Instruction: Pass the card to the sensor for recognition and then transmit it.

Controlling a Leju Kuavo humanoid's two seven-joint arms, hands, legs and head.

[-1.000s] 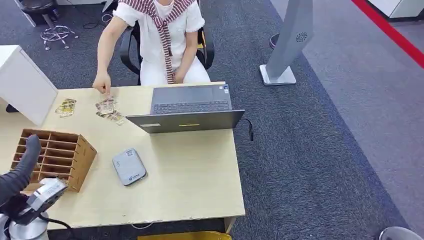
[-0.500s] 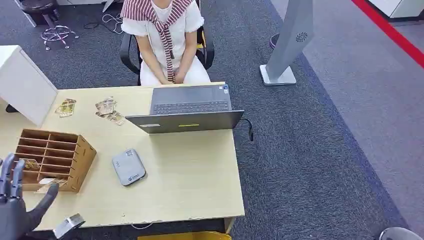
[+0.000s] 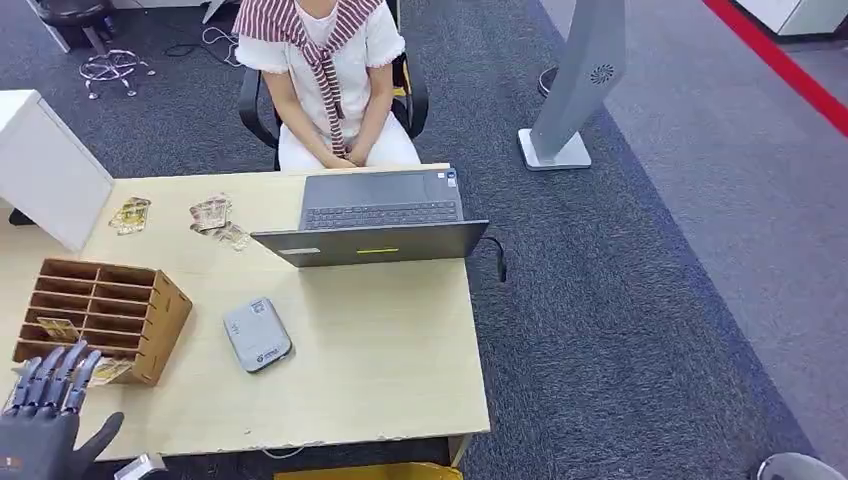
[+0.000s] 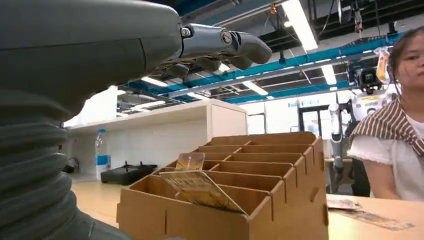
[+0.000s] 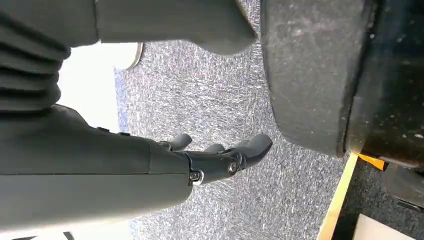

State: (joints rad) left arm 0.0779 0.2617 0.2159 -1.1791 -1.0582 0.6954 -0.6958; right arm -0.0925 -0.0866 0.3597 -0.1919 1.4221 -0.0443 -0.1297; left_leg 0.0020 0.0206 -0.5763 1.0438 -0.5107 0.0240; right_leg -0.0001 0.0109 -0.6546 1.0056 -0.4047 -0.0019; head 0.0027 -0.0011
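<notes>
Since half a second ago, we see the left hand (image 3: 45, 415) shifted toward the wooden organizer (image 3: 150, 300), its fingers (image 3: 55, 375) now pointing forward, spread, gripping nothing. From the left wrist we see those fingers (image 4: 225, 45) hovering above a card (image 4: 197, 187) leaning in the organizer's nearest slot. We find the sensor (image 3: 257, 334) on the desk (image 3: 380, 350), beside the organizer. The right hand (image 5: 220, 160) hangs over carpet, fingers loosely extended, empty.
</notes>
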